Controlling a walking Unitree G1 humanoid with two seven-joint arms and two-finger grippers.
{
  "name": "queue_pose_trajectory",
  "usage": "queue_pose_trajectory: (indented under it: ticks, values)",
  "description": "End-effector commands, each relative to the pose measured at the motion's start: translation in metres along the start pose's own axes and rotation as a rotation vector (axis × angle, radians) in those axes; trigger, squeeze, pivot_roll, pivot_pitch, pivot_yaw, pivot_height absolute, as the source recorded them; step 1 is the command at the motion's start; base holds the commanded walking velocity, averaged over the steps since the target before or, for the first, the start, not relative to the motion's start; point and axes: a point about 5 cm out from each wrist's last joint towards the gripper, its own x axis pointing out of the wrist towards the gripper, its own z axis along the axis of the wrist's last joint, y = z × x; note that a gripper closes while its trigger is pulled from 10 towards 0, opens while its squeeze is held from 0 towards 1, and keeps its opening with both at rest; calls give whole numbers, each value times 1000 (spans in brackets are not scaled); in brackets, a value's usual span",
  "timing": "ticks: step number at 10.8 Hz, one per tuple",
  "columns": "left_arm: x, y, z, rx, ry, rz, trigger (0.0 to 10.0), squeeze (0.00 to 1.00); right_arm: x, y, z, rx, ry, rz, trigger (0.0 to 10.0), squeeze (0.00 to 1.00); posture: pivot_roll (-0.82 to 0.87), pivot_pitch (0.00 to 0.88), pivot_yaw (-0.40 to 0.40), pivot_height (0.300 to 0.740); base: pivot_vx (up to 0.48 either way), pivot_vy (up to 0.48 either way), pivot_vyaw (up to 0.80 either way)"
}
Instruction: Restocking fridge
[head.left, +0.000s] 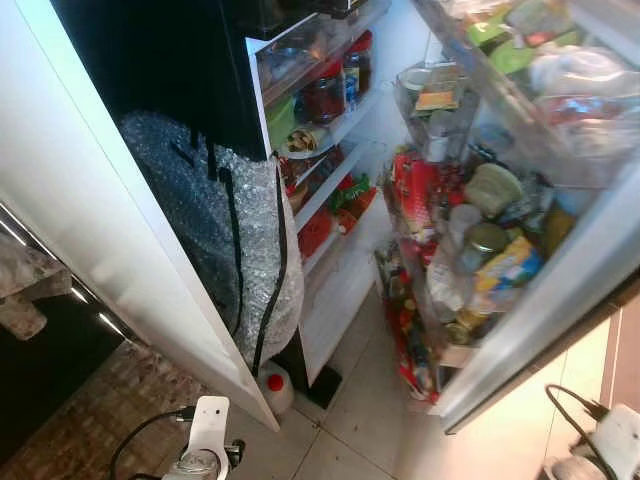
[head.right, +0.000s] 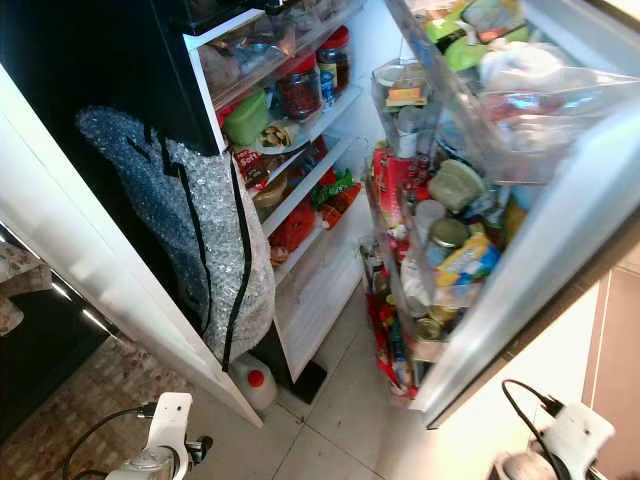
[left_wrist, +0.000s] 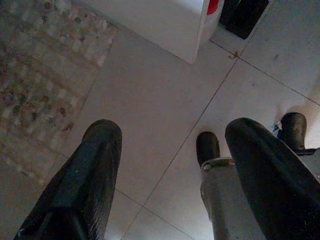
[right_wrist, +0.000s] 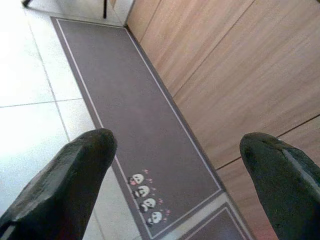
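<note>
Step in hand: approach. The robot stands before the open fridge (head.left: 330, 290) with nothing carried, so restocking has not begun; this is a judgement from both hands being empty.

Left to right in the head views:
- A white panel (head.left: 100, 220) runs diagonally at the left, with a dark counter edge (head.left: 40, 340) beyond it.
- A sheet of bubble wrap (head.right: 200, 240) with black cables hangs against the fridge side.
- A white jug with a red cap (head.left: 274, 386) stands on the tiled floor (head.left: 350, 430) at the fridge's foot.
- The fridge shelves (head.right: 300, 130) carry a dark red jar (head.right: 298, 88), a green container (head.right: 246, 118) and red packets lower down.
- The open fridge door (head.right: 520, 260) has racks crowded with jars, tins and bottles (head.right: 450, 240).

Hands: the left hand (left_wrist: 170, 165) hangs low over the floor, fingers apart and empty. The right hand (right_wrist: 180, 175) likewise hangs with fingers apart and empty.

Next move: locate an item to stock, which is not evident here, then find free shelf room; the door racks look full, though blur makes that uncertain.

View differences: the left wrist view adds a patterned mat (left_wrist: 40, 75) and the robot's own feet. The right wrist view adds a grey runner with a small panda print (right_wrist: 145, 195) beside wooden cabinet fronts (right_wrist: 240, 75).
</note>
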Motion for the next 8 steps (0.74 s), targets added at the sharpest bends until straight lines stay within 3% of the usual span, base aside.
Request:
queue_pose_trajectory:
  ticks: [1,3,4,5,6,8]
  values:
    - [-1,4,-8,11,34,14,10000,0,-4,7,4,38,-12,35,10000,0,82,48,59,740,0,0,0]
    - [-1,3,-8,26,36,9,10000,0,-9,13,4,51,-20,68,10000,0,84,42,57,740,0,0,0]
    - [-1,3,-8,34,36,6,10000,0,-9,10,-5,99,60,56,10000,0,84,46,57,740,0,0,0]
    - [-1,3,-8,29,36,8,10000,0,-10,12,-11,250,176,65,10000,0,85,51,57,740,0,0,0]
    - [-1,3,-7,29,36,9,10000,0,-10,18,-3,377,202,91,10000,0,85,52,55,740,0,0,0]
    - [0,3,-7,28,36,11,10000,0,-8,22,8,404,156,106,10000,0,89,52,51,740,0,0,0]
